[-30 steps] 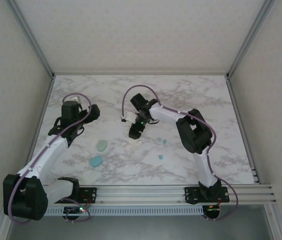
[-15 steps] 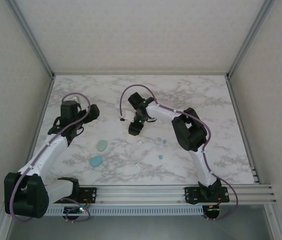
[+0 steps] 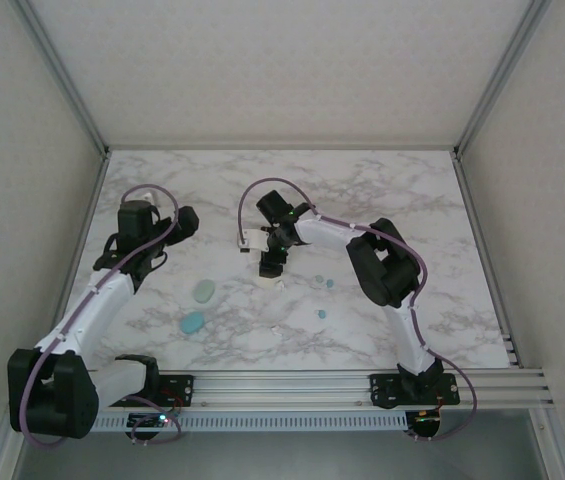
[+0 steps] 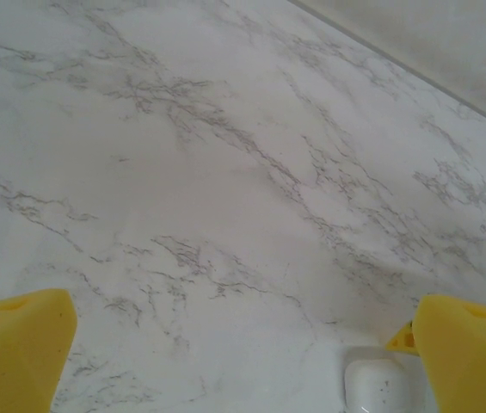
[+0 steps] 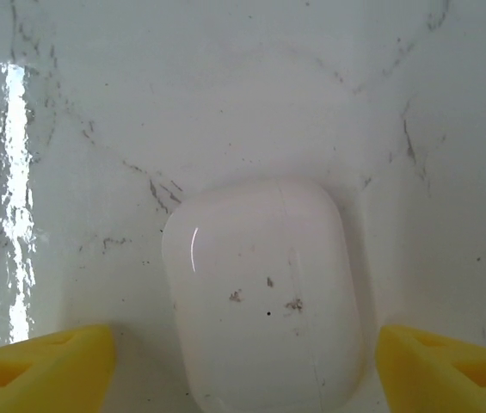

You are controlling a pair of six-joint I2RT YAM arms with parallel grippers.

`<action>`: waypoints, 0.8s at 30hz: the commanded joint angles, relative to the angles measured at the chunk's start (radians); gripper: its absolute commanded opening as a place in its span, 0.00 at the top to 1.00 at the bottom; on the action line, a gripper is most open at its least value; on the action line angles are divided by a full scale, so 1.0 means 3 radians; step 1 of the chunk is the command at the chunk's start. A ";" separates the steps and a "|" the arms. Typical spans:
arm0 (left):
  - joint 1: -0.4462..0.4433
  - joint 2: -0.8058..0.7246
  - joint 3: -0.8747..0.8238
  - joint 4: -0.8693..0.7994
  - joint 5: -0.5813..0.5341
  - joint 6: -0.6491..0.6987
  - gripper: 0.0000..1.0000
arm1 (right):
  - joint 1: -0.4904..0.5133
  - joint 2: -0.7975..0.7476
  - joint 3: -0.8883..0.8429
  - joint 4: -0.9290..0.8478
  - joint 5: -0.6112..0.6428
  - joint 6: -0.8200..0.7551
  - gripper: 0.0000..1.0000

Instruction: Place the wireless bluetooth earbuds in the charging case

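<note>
A white charging case [image 5: 264, 301] lies shut on the marble, scuffed with small dark marks. My right gripper [image 5: 243, 370] hangs straight over it, open, one yellow fingertip on each side with a gap to the case. From above, that gripper [image 3: 270, 264] is at mid-table with the case [image 3: 274, 284] just below it. Three tiny teal earbuds lie to its right: two close together [image 3: 319, 279] [image 3: 329, 284] and one nearer the front [image 3: 321, 314]. My left gripper [image 3: 184, 222] is open over bare marble at the left, its yellow fingertips [image 4: 19, 344] far apart.
Two teal oval cases [image 3: 204, 290] [image 3: 193, 322] lie left of centre. A white rounded case [image 4: 378, 387] sits by the right fingertip in the left wrist view. The marble table [image 3: 412, 200] has walls on three sides and a rail at the front.
The right gripper shifted slightly over the white case, its jaws staying wide. The left arm barely moved.
</note>
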 commanded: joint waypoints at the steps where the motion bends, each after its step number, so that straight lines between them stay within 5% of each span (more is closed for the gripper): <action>1: 0.0026 -0.0075 0.0058 -0.0135 0.0008 0.0065 0.00 | 0.0048 0.0209 0.0085 0.0178 -0.0036 -0.0290 0.22; 8: 0.0030 -0.0114 0.0072 -0.0196 -0.0013 0.0139 0.00 | 0.0043 0.0247 0.0119 -0.0024 -0.0023 -0.0269 0.40; 17: 0.0042 -0.0101 0.0050 -0.0078 0.0163 -0.0042 0.00 | 0.0048 -0.0006 -0.0215 0.0458 -0.0017 0.0013 0.56; 21: 0.0090 -0.0126 0.0019 0.0007 0.0402 -0.0254 0.00 | 0.0050 -0.0465 -0.0531 0.0793 -0.0070 0.0207 0.57; 24: 0.0103 -0.0087 0.0100 0.0106 0.1036 -0.0277 0.00 | 0.0087 -0.1008 -0.0832 0.1079 -0.0095 0.0393 0.59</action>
